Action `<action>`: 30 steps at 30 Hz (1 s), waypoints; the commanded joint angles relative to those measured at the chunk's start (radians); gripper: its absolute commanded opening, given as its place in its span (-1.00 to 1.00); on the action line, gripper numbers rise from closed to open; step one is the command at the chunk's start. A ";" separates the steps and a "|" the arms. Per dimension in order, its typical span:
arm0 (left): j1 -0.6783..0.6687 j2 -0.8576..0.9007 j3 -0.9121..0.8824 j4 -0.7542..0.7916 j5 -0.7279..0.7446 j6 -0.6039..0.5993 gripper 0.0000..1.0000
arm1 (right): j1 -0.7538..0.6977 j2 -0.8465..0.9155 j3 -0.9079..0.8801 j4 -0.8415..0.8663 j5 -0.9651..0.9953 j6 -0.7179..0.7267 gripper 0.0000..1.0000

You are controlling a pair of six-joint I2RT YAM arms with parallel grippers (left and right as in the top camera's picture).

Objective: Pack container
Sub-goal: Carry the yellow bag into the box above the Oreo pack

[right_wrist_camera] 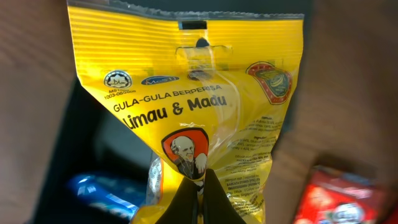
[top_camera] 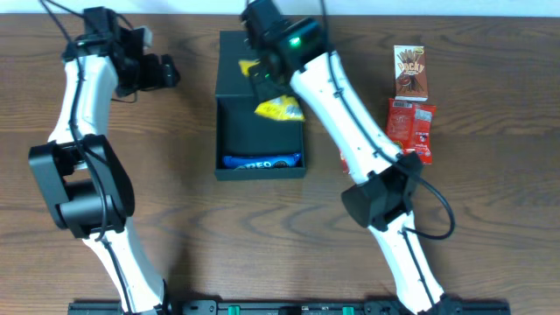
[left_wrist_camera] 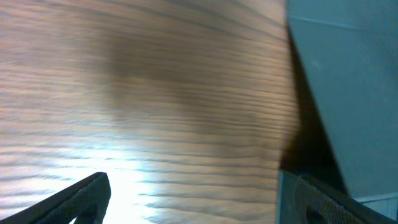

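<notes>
overhead: even, sharp | left wrist: motion blur, glare on table (left_wrist_camera: 134, 177) | right wrist: edges defocused

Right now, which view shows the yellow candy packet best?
Right wrist: the yellow candy packet fills it, print readable, pinched in the right claw. Overhead shows only yellow bits past the arm, over the container. Left wrist shows none.

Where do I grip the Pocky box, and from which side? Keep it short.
Grip the Pocky box across its two long edges, mid-length, coming straight down. It lies flat on the table, so only the top and edges are open, and its narrow width probably suits the jaws. The red packet sits close by its near end, so avoid pinching lengthwise.
</notes>
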 commanded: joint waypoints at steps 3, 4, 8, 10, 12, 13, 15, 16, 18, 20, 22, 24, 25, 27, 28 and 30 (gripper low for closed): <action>0.056 -0.054 0.007 0.002 0.008 -0.012 0.91 | 0.041 -0.004 -0.090 0.014 0.016 0.172 -0.97; 0.063 -0.061 0.007 0.000 0.008 -0.012 0.90 | 0.051 -0.004 -0.118 0.027 0.013 0.188 -0.97; 0.071 -0.078 0.007 0.000 0.007 -0.011 0.91 | 0.087 -0.004 -0.193 0.082 -0.009 0.193 -0.97; 0.071 -0.078 0.007 -0.002 0.007 -0.011 0.90 | 0.106 -0.004 -0.215 0.113 -0.025 0.192 -0.97; 0.071 -0.078 0.007 -0.001 0.007 -0.011 0.90 | 0.122 -0.004 -0.233 0.133 -0.027 0.192 -0.97; 0.071 -0.078 0.007 0.000 0.007 -0.011 0.90 | 0.127 -0.004 -0.238 0.132 -0.028 0.193 -0.97; 0.071 -0.078 0.007 -0.001 0.007 -0.011 0.90 | 0.137 -0.004 -0.250 0.127 -0.049 0.193 -0.97; 0.071 -0.078 0.007 -0.001 0.007 -0.011 0.91 | 0.140 -0.004 -0.253 0.127 -0.052 0.193 -0.97; 0.071 -0.078 0.007 -0.001 0.007 -0.011 0.90 | 0.144 -0.004 -0.255 0.128 -0.051 0.193 -0.97; 0.071 -0.078 0.007 -0.002 0.008 -0.012 0.90 | 0.145 -0.004 -0.255 0.133 -0.050 0.201 -0.97; 0.071 -0.078 0.007 -0.005 0.008 -0.012 0.90 | 0.145 -0.003 -0.261 0.148 -0.043 0.200 -0.97; 0.071 -0.078 0.007 -0.006 0.008 -0.012 0.90 | 0.144 -0.001 -0.269 0.161 -0.044 0.200 -0.92; 0.071 -0.078 0.007 -0.006 0.008 -0.012 0.90 | 0.145 0.000 -0.269 0.161 -0.044 0.195 -0.44; 0.071 -0.078 0.007 -0.006 0.008 -0.012 0.90 | 0.145 0.000 -0.269 0.170 -0.044 0.146 0.22; 0.071 -0.078 0.007 -0.006 0.008 -0.012 0.90 | 0.144 -0.001 -0.267 0.177 -0.043 0.127 0.36; 0.071 -0.078 0.007 -0.007 0.008 -0.012 0.90 | 0.137 -0.003 -0.258 0.179 -0.044 0.124 0.60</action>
